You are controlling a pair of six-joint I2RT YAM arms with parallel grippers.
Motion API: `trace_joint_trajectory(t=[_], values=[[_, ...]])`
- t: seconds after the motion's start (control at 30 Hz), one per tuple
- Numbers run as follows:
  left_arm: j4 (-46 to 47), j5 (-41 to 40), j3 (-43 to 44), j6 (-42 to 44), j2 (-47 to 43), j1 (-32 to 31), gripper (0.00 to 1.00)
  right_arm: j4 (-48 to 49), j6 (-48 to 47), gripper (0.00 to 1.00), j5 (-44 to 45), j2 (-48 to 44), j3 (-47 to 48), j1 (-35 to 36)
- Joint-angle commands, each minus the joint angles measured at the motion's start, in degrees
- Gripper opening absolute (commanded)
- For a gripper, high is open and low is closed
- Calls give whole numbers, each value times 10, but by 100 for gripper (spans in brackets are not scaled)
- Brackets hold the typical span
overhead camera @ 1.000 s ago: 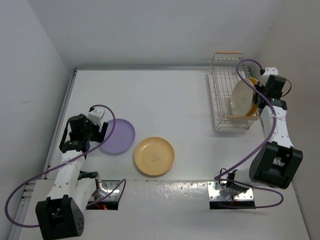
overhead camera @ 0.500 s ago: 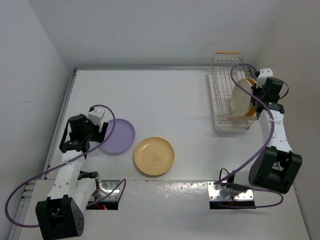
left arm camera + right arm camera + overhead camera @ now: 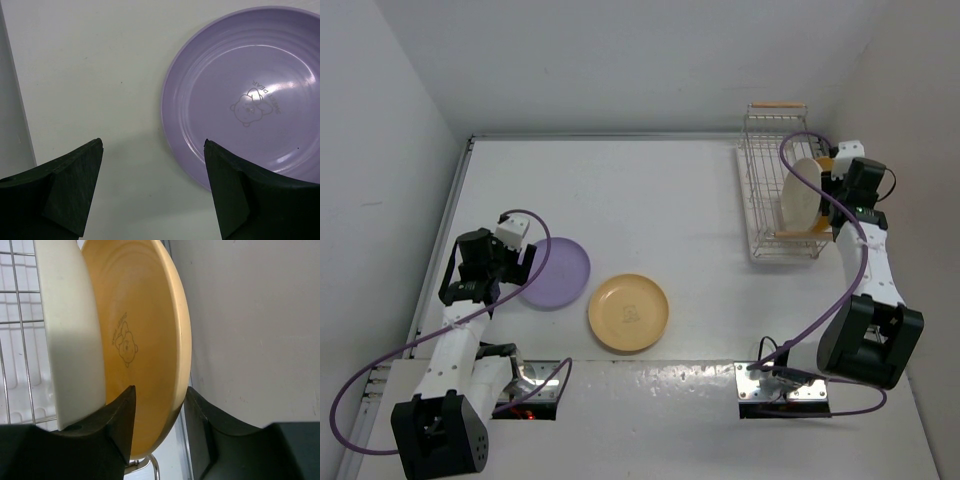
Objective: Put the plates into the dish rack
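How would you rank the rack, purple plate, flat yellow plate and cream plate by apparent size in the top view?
1. Rack
2. yellow plate and purple plate, about alike
3. cream plate, standing nearly edge-on

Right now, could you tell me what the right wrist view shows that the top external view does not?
Only the right wrist view shows the printed bear mark on the upright round yellow-orange plate, with the jaws either side of its rim. Only the top external view shows the round lavender plate and a second yellow-orange plate lying flat on the white table. Both show that upright plate and the round cream plate standing in the white wire dish rack.
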Motion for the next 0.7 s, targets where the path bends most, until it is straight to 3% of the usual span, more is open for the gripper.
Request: trace_joint_trajectory(t=[0.0,0.23,0.67], values=[[20,6,-3,0,-6,7,86,19,12,43,7,-24,13,2],[20,6,-3,0,-11,7,86,11,15,56,36,-33,20,3],[20,11,-3,0,-11,7,86,15,35,68,137,-49,52,2]])
